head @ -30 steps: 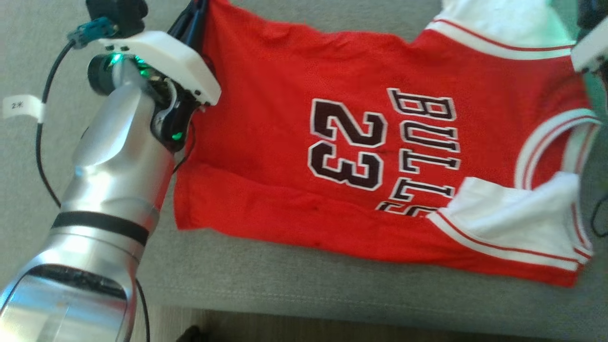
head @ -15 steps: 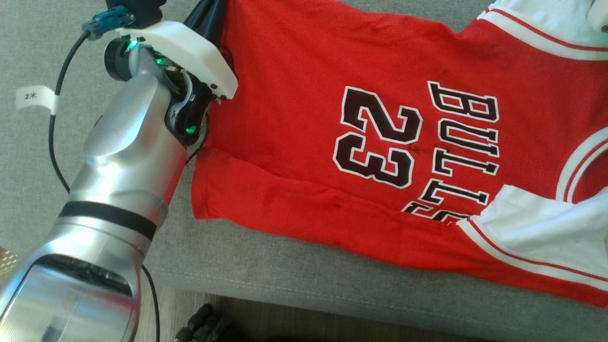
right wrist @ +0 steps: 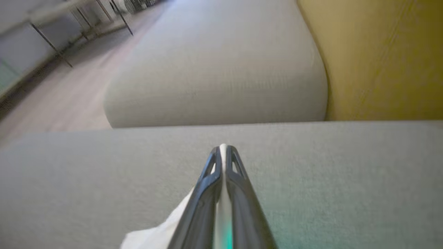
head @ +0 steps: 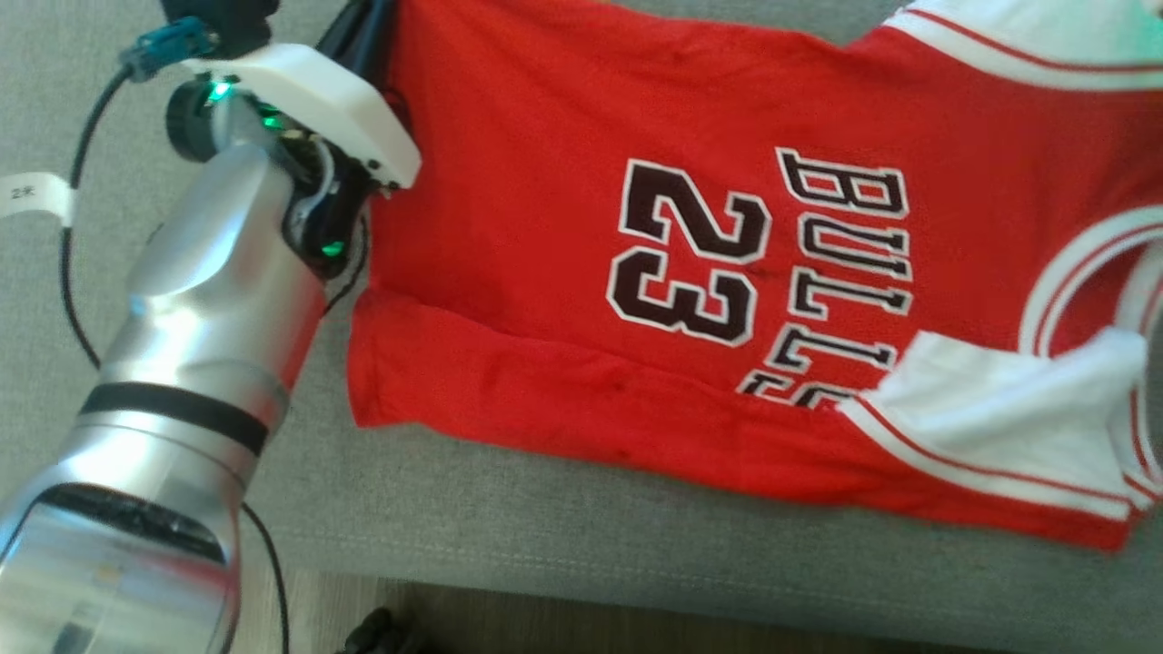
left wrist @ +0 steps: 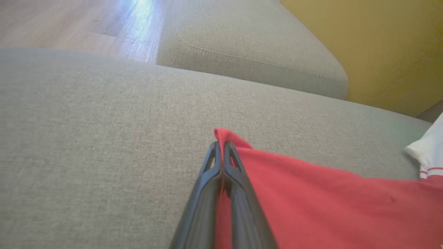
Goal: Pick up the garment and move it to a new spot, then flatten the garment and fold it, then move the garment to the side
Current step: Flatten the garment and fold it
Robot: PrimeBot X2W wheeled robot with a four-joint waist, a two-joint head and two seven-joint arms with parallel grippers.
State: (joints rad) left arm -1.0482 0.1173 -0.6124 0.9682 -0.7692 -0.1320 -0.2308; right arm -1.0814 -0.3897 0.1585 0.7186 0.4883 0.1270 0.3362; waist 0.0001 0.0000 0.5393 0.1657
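a red basketball jersey (head: 545, 182) trimmed in white, with "bulls" and the number 23 in black letters edged white, lies spread across a grey sofa cushion (head: 545, 536). its near edge is folded over and a white panel is turned back by the armhole. the left claw (left wrist: 220, 145) is clenched on a red corner of the jersey, and the right claw (right wrist: 223, 149) is clamped on its white fabric.
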